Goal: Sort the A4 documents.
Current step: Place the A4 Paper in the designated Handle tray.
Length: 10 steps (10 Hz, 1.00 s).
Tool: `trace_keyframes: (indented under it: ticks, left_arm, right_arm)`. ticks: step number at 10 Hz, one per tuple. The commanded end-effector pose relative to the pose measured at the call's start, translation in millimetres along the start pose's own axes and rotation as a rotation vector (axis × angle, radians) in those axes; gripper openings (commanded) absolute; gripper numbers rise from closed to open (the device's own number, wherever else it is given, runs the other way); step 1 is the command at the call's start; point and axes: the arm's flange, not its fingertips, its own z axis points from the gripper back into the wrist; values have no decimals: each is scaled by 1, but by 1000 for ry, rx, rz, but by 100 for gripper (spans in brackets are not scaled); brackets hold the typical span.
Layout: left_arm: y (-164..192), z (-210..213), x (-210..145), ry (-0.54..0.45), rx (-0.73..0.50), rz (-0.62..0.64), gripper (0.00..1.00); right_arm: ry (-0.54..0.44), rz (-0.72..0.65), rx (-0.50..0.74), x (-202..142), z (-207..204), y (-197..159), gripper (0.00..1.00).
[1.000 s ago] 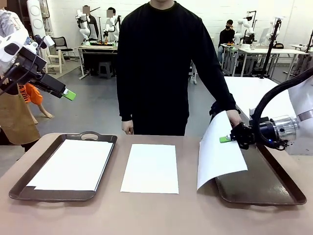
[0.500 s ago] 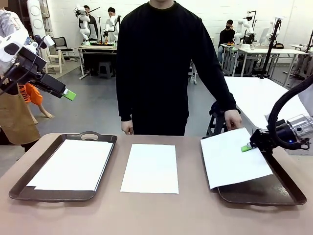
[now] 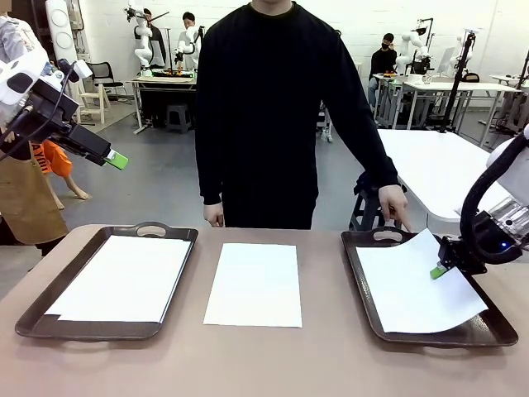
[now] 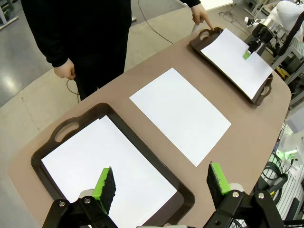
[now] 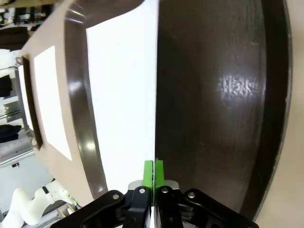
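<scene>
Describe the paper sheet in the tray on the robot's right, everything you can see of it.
The sheet is plain white, blank, thin rectangular paper. It lies askew in the dark brown tray, covering much of the bottom, with its near right corner reaching the rim. The right robot hand is shut on its right edge, pinching it between green pads, so that edge seems lifted slightly off the tray bottom while the rest lies nearly flat. No print or creases show.

Bright, even overhead light; soft shadows — glare on the tray (image 5: 237, 88); wide-angle edges bulge.
</scene>
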Motion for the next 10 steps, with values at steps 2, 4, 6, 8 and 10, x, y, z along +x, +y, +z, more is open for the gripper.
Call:
trace_keyframes:
  ticks: [2,4,6,8,10]
  left_arm:
    - [2,1,-1,-4,-5,-11,100]
    - [2,1,-1,-4,-5,-11,100]
    - [2,1,-1,-4,-5,-11,100]
    - [2,1,-1,-4,-5,-11,100]
    - [2,1,-1,-4,-5,-11,100]
  right_arm:
    - [-27,1,-53,7,-1,5,1]
    - [-66,-1,-67,12,-5,9,1]
    - [-87,-15,-74,12,-7,10,1]
    - [-84,4,-84,10,-6,17,21]
    - [-103,38,-142,8,-1,25,40]
